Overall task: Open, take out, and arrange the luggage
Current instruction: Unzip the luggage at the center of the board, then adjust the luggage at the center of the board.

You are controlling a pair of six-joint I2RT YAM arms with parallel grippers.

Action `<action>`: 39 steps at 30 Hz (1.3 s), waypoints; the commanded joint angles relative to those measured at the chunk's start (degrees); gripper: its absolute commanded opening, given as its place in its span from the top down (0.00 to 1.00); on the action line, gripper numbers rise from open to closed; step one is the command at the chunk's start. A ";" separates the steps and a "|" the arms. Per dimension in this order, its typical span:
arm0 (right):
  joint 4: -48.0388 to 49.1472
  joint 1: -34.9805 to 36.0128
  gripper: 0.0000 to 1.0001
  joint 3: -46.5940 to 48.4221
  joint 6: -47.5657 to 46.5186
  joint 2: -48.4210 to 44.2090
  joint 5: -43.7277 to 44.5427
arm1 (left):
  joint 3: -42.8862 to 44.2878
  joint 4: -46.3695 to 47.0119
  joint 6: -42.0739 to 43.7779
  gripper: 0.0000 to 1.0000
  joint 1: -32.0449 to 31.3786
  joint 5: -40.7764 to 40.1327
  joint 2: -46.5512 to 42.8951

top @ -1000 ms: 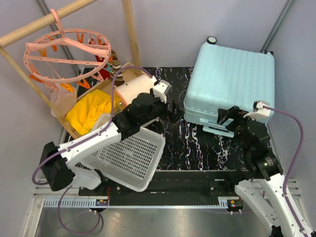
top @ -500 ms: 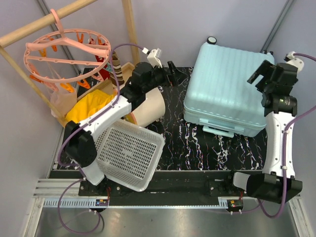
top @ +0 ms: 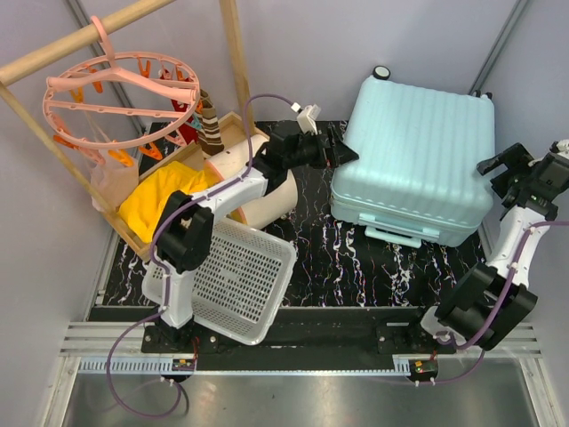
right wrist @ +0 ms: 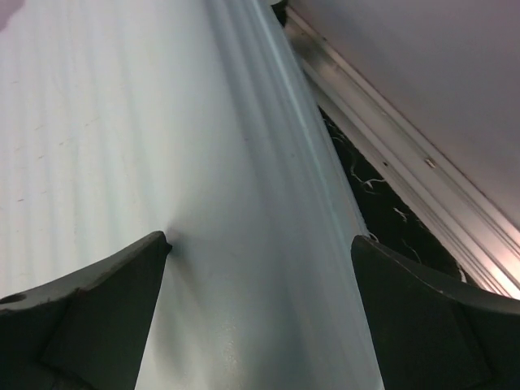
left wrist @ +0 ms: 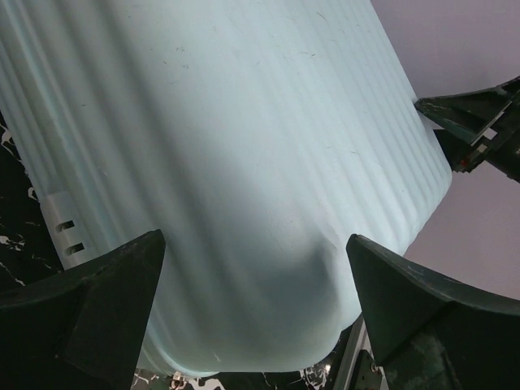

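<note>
1. Black marbled table (top: 356, 258) under grey walls; the luggage (top: 413, 156) lies flat and closed on its far right part, one wheel at the far corner.
2. Left gripper (top: 342, 147): jaws spread wide, holding nothing; the luggage's ribbed shell fills the space straight ahead of and between them; whether they touch it cannot be told.
3. Right gripper (top: 498, 178): jaws spread wide, empty; the luggage's right edge runs between them, just ahead.
4. White perforated basket (top: 236, 276) and cream drawer box (top: 267, 191): behind the left jaws, well apart from the right jaws.
</note>
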 commanded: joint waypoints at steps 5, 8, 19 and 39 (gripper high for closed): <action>15.02 -0.39 0.12 -6.81 3.42 5.92 -22.32 | 0.57 12.85 -1.72 0.08 -2.14 8.61 1.56; 22.04 0.13 0.26 -10.24 6.50 7.33 -29.18 | 0.83 13.83 -0.59 0.29 -3.89 11.51 2.71; 20.67 15.69 0.36 -11.74 2.81 9.18 -23.13 | -8.39 17.26 4.25 0.46 -12.42 10.55 -1.07; 10.57 18.24 0.34 -15.60 -4.66 5.23 -25.68 | -15.86 27.71 3.73 0.48 -27.80 6.07 -2.12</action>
